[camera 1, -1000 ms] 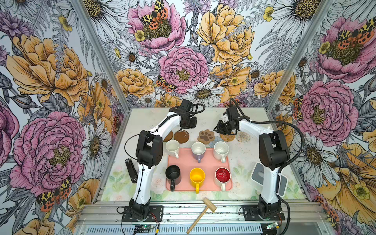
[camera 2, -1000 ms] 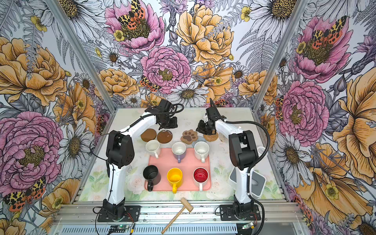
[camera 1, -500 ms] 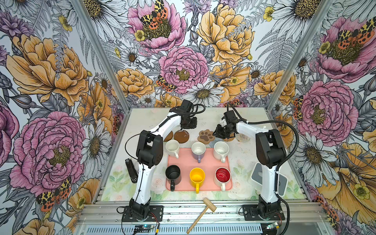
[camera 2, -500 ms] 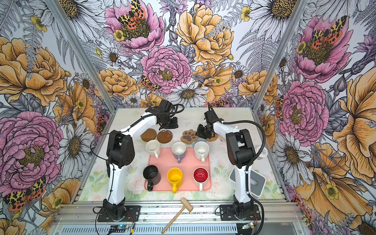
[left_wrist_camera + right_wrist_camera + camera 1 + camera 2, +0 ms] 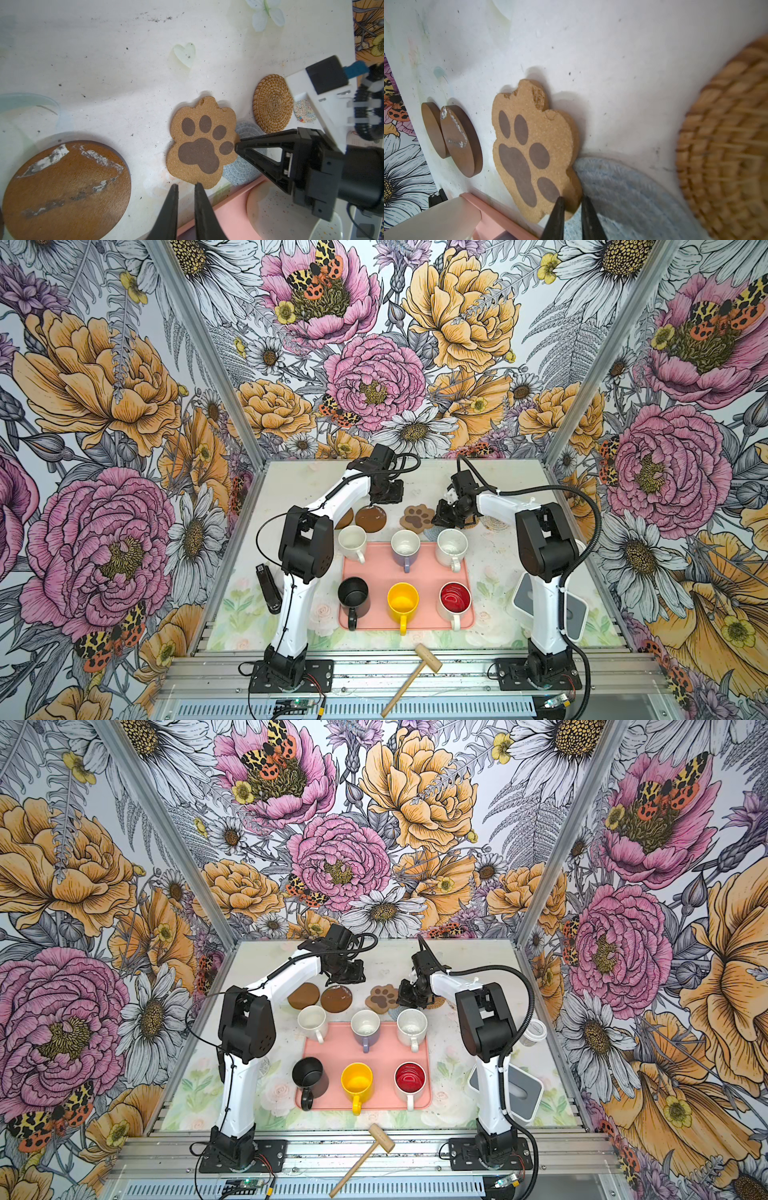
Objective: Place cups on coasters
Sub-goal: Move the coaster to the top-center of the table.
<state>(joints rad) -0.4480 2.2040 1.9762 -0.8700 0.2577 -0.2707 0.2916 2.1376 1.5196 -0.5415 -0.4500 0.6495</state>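
White links (image 5: 542, 605), black joints (image 5: 307, 549), black cables (image 5: 592, 514)

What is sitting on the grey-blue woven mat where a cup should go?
The paw-shaped coaster lies over one edge of the grey-blue woven coaster, so a cup probably would not sit flat there. The right claw pinches that overlapping edge.

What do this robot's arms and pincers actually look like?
The left arm and right arm match: glossy white shells, chunky black joints, black cables looping alongside. The left pincer and right pincer each end in two slim black fingers tapering to points.
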